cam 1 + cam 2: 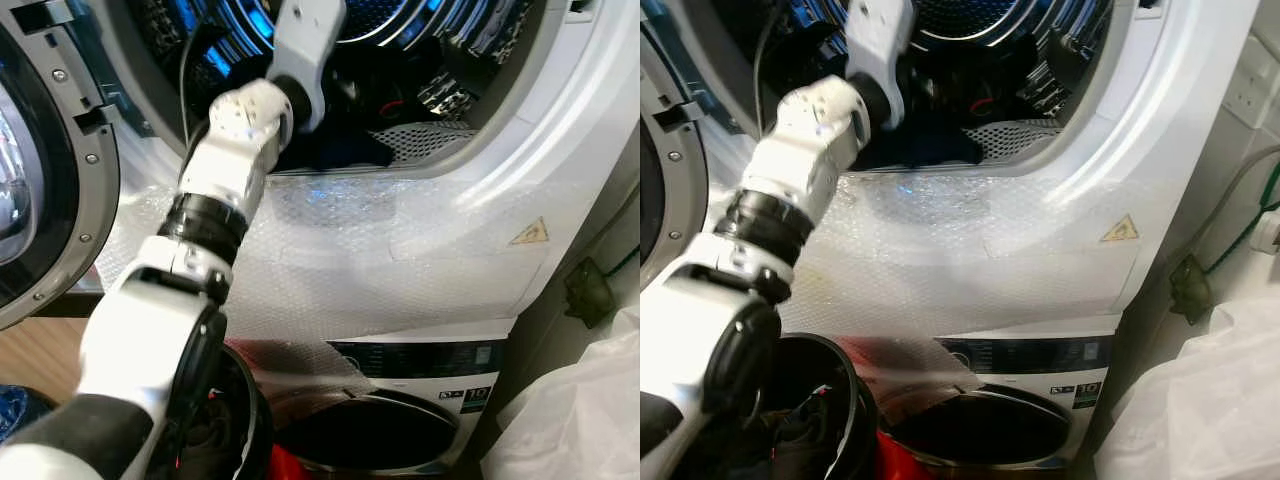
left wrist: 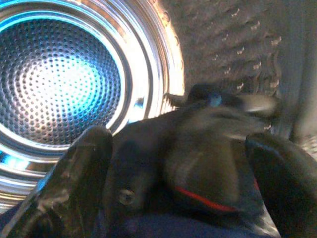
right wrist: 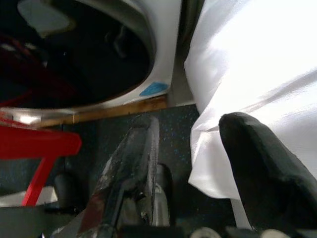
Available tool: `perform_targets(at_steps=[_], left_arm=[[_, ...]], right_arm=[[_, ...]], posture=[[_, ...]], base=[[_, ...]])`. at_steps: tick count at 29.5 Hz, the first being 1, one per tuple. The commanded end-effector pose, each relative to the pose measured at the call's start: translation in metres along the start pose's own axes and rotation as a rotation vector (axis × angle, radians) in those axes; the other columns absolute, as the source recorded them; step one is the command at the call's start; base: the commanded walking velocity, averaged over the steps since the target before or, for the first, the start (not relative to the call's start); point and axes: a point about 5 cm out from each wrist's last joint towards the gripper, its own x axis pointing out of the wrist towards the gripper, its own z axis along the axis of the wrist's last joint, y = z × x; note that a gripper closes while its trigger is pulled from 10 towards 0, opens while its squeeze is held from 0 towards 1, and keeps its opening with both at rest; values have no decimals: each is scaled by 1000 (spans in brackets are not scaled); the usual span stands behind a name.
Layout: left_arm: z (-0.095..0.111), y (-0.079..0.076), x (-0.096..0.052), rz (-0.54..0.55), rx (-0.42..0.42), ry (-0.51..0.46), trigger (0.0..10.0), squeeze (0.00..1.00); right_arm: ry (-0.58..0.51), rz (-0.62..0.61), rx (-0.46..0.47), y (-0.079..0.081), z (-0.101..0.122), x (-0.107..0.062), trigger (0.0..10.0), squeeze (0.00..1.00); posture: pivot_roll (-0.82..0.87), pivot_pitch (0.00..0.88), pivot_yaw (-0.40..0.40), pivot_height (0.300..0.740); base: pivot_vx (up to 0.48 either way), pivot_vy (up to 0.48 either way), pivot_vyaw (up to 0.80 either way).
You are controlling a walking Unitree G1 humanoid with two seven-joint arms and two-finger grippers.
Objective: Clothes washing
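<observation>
The dark clothes (image 2: 198, 163) lie inside the drum (image 2: 59, 74) of the top washing machine (image 1: 480, 180), near its door hole. The left gripper (image 2: 183, 168) reaches in, fingers spread wide around them, not pinching. Some cloth hangs at the rim, so it might slip out or get caught in the door.

The right gripper (image 3: 193, 158) hangs open by a white bag (image 3: 257, 64).

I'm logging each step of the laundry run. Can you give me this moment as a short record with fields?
machine: upper drum, door swung open
left gripper: reaching inside the drum, fingers open around dark clothes
clothes: dark garment with a red trim, lying at the drum's mouth
right gripper: hanging low, open, beside a white bag
lower machine: door closed
</observation>
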Motion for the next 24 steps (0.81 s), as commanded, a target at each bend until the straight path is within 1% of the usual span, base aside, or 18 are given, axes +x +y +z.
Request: perform_targets(at_steps=[1, 2, 4, 5, 6, 7, 9, 10, 11, 14, 15, 16, 17, 18, 19, 20, 21, 24], left_arm=[[12, -4, -7, 28, 12, -42, 10000, 0], [12, -4, -7, 28, 12, -42, 10000, 0], [12, -8, -19, 91, -10, -46, 10000, 0], [13, -12, -31, 116, -9, -41, 10000, 0], [13, -12, -31, 116, -9, -41, 10000, 0], [21, -13, -40, 134, 42, -41, 10000, 0], [30, -13, -45, 151, 55, -61, 10000, 0], [37, -14, -51, 182, 43, -61, 10000, 0], [37, -14, -51, 182, 43, -61, 10000, 0], [38, -13, -57, 227, 32, -28, 10000, 0], [35, -11, -60, 249, 17, -5, 10000, 0], [18, -1, -68, 328, -33, 103, 10000, 0], [13, 2, -71, 349, -57, 142, 10000, 0], [13, 2, -71, 349, -57, 142, 10000, 0], [7, 8, -73, 377, -110, 178, 10000, 0], [-1, 14, -76, 368, -146, 226, 10000, 0], [-1, 14, -76, 368, -146, 226, 10000, 0], [-11, 19, -82, 304, -143, 307, 10000, 0]], right_arm=[[19, 19, 9, 11, -1, 0, 10000, 0], [19, 19, 9, 11, -1, 0, 10000, 0], [21, 23, 17, 15, 1, 1, 10000, 0], [20, 29, 23, 20, 3, 2, 10000, 0], [20, 29, 23, 20, 3, 2, 10000, 0], [21, 38, 23, 23, 5, 2, 10000, 0], [22, 44, 20, 25, 6, 3, 10000, 0], [20, 51, 12, 26, 9, 4, 10000, 0], [20, 51, 12, 26, 9, 4, 10000, 0], [17, 60, 0, 26, 13, 7, 10000, 0], [15, 63, -6, 25, 14, 7, 10000, 0], [2, 72, -28, 23, 22, 11, 10000, 0], [-3, 74, -34, 21, 24, 12, 10000, 0], [-3, 74, -34, 21, 24, 12, 10000, 0], [-7, 78, -48, 20, 27, 14, 10000, 0], [-12, 81, -63, 17, 31, 15, 10000, 0], [-12, 81, -63, 17, 31, 15, 10000, 0], [-20, 78, -79, 12, 36, 17, 10000, 0]], posture=[[-89, 0, 202, 740], [-89, 0, 202, 740], [-71, 0, 208, 740], [-56, 0, 208, 740], [-56, 0, 208, 740], [-35, 0, 200, 740], [-29, 0, 198, 740], [-5, 0, 182, 740], [-5, 0, 182, 740], [-5, 0, 182, 740], [21, 0, 153, 740], [45, 0, 123, 740], [51, 0, 114, 740], [51, 0, 114, 740], [55, 0, 104, 740], [57, 0, 96, 740], [57, 0, 96, 740], [58, 0, 76, 740]], base=[[0, 0, 0], [0, 0, 0], [0, 0, 0], [0, 0, 0], [0, 0, 0], [0, 0, 0], [0, 0, 0], [0, 0, 0], [0, 0, 0], [0, 0, 0], [0, 0, 0], [0, 0, 0], [0, 0, 0], [0, 0, 0], [0, 0, 0], [0, 0, 0], [0, 0, 0], [0, 0, 0]])
